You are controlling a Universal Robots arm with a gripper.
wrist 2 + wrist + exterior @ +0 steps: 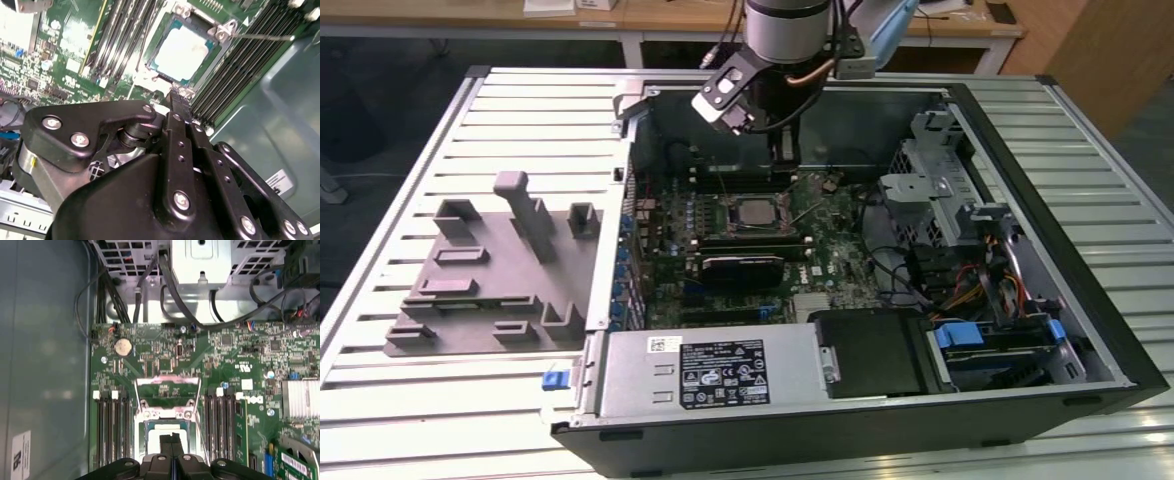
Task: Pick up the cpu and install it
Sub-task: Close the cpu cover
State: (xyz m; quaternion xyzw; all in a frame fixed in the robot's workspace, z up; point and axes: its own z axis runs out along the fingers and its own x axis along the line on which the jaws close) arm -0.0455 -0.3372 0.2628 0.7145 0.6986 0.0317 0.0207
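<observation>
The cpu (754, 213) (184, 52) (151, 434) lies flat in its socket (161, 37) on the green motherboard (834, 225) (165, 352) inside the open computer case (1107, 330), which rests on the slatted desk (520, 120); the end effector (783, 163) (178, 95) (172, 436) hangs well above the chip, fingers pressed together with nothing between them; the tips do not touch the chip.
</observation>
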